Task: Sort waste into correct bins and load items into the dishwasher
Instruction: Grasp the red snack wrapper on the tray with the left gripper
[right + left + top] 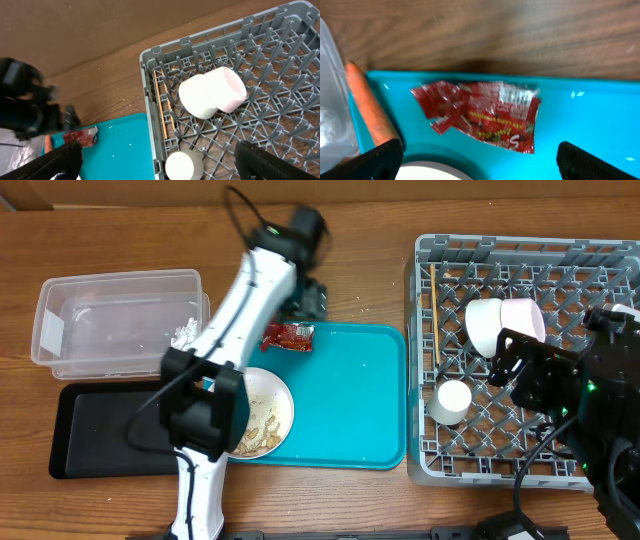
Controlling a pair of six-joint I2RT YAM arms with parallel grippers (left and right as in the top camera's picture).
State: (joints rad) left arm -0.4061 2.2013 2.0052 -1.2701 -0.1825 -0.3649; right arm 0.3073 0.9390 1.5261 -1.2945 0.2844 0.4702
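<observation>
My left gripper (305, 302) (485, 167) is open and empty, hovering over the crumpled red wrapper (288, 336) (480, 115) at the back edge of the teal tray (350, 400). The orange carrot (367, 112) lies at the tray's left edge, beside the clear tub (110, 320), which holds the white tissue (188, 332). The white plate (265, 415) carries rice bits. My right gripper (512, 367) (167, 165) is open and empty over the grey rack (520, 255). The rack holds the white bowl (197, 97), pink bowl (232, 90), cup (182, 166) and chopsticks (160, 105).
The black tray (100, 430) lies in front of the clear tub, left of the teal tray. My left arm crosses over the plate's left side and the teal tray's left edge. Bare wooden table lies behind the teal tray.
</observation>
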